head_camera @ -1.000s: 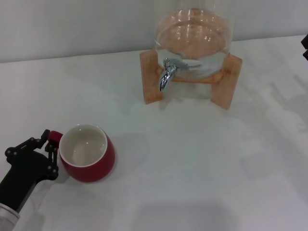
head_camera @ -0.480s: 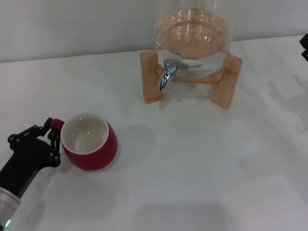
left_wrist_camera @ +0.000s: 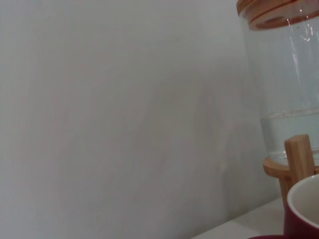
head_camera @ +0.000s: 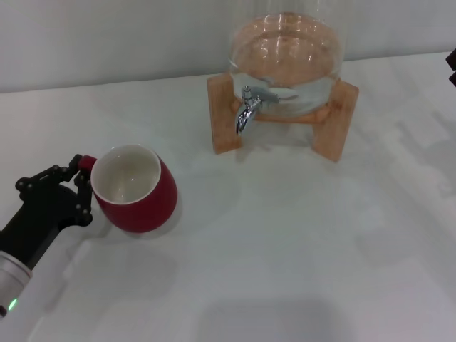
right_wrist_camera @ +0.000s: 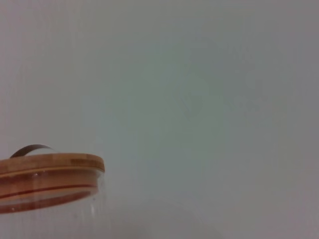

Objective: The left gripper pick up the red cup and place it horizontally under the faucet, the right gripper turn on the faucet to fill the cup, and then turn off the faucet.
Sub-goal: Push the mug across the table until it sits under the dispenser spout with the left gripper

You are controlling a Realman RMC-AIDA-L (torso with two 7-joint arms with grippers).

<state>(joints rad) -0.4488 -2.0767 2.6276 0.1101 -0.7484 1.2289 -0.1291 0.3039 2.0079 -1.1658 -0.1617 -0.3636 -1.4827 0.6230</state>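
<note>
Fingers (head_camera: 80,187) of left gripper (head_camera: 80,182) clamping red cup (head_camera: 135,189) handle, cup tilting; right gripper (head_camera: 452,68) at edge, fingers unreadable.

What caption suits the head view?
Left gripper holds the red cup by its handle, short of the faucet.

Over the last second the left hand (head_camera: 80,184), clamped on the handle of the red cup (head_camera: 135,188), has carried the cup away from the desk's near edge and a little toward the faucet (head_camera: 247,108); the cup now tilts more, its mouth facing the hand's side.
</note>
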